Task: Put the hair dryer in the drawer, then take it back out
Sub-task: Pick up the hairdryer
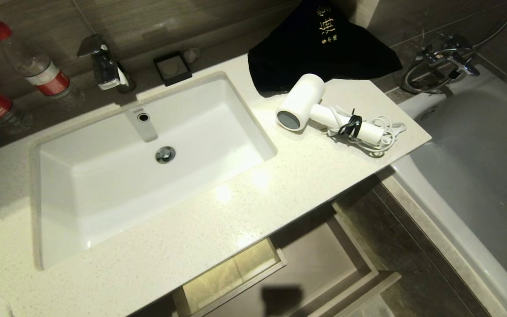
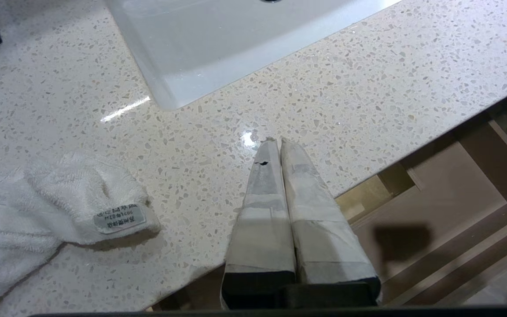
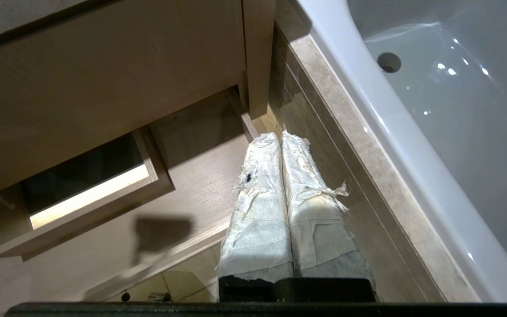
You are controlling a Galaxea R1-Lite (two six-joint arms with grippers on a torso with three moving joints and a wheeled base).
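Nearest, the drawer (image 1: 319, 264) stands pulled out and empty beneath the counter (image 1: 236, 211); only the wrist views show the left gripper (image 2: 275, 141) over the counter edge beside one white towel (image 2: 38, 207) and the right gripper (image 3: 280, 135) over the drawer by the bathtub (image 3: 434, 110), both with fingers clenched on nothing. Farther back, one hair dryer (image 1: 310, 108) lies unobstructed on the counter right of the sink (image 1: 104, 185), its barrel touching a black cloth (image 1: 319, 44), and two bottles (image 1: 38, 66) stand far left.

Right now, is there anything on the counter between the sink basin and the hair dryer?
No. In the head view only bare speckled countertop separates the sink basin from the hair dryer. The black cloth lies behind the dryer, not between.
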